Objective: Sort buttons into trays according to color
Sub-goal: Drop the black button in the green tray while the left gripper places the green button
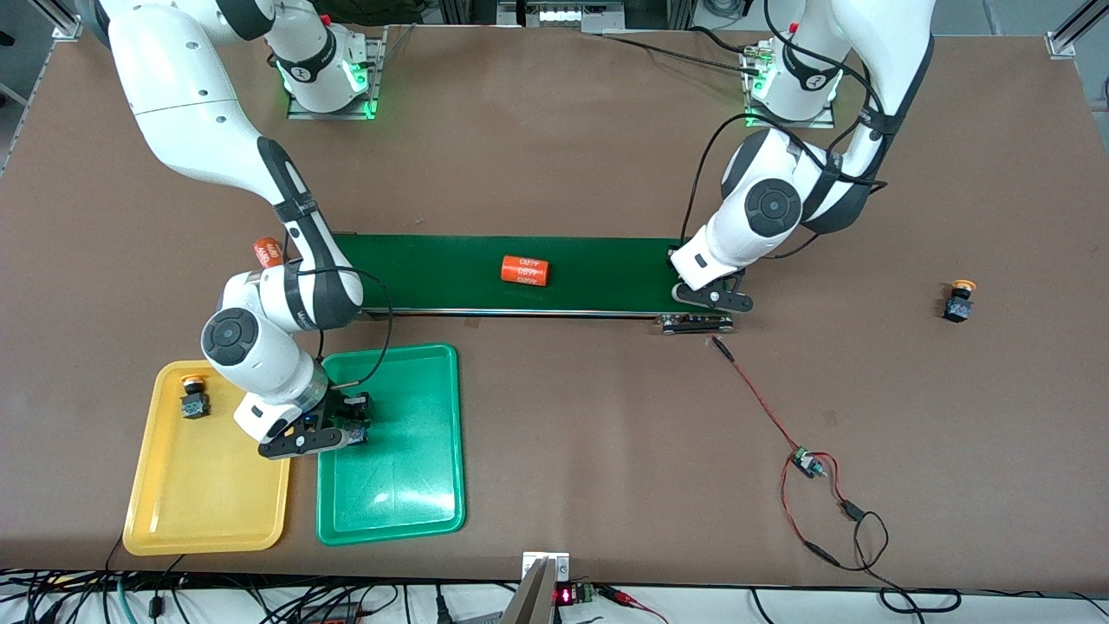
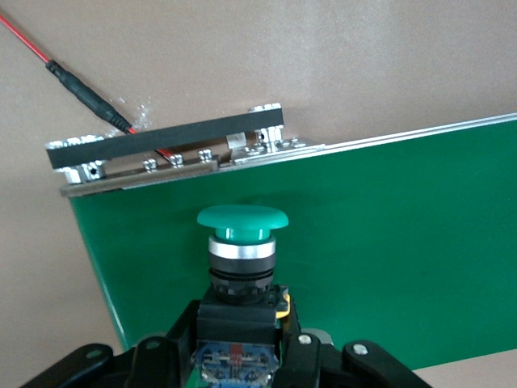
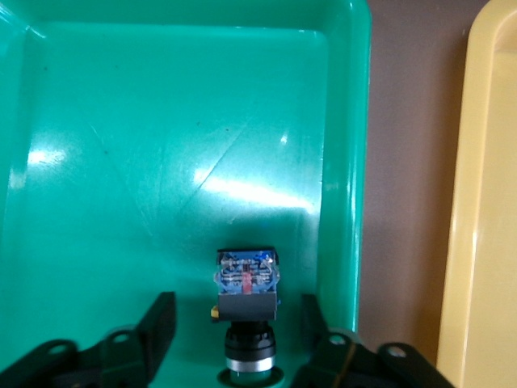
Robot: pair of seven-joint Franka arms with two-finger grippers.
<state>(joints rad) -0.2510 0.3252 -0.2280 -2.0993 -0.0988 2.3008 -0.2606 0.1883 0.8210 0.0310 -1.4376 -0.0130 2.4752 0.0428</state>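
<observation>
Front view: a conveyor belt (image 1: 520, 273) crosses the table (image 1: 554, 433); nearer the camera lie a green tray (image 1: 407, 485) and a yellow tray (image 1: 199, 503). Right gripper (image 1: 351, 425) sits low in the green tray, fingers apart around a green button (image 3: 246, 311). Left gripper (image 2: 240, 356) clamps another green button (image 2: 242, 242) over the belt's end. One yellow button (image 1: 194, 394) sits in the yellow tray, another (image 1: 957, 301) on the table toward the left arm's end.

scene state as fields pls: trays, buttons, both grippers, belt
yellow tray: holds one yellow button
green tray: green button lying in it, cap toward the right gripper
right gripper: low over green tray, fingers open either side of that button, apart from it
left gripper: shut on second green button, at the left arm's end of the conveyor belt
loose yellow button: on table, toward left arm's end
belt: carries orange cylinder
</observation>
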